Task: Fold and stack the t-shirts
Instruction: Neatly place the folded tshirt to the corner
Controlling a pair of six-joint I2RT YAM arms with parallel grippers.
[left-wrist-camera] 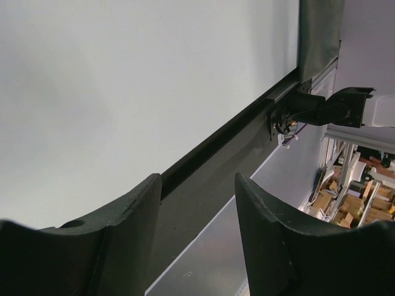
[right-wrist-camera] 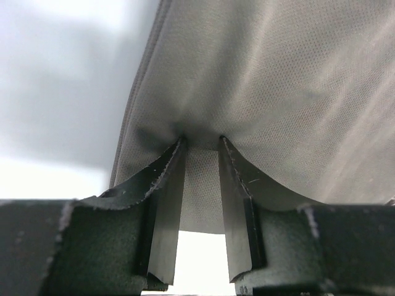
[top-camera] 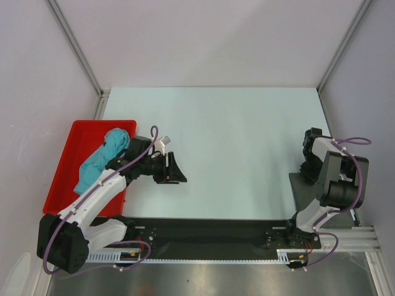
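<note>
Now the right pincer is part open on the grey t-shirt at the desk near-right corner; left pincer spread, empty, nearer the teal t-shirt heaped in the red tray

There are two t-shirts: one teal t-shirt and one grey t-shirt. There is one red tray. Two robot arms are in view, a left arm and a right arm. Each carries one tool, making two: the left tool and the right tool. There is one desk.
</note>
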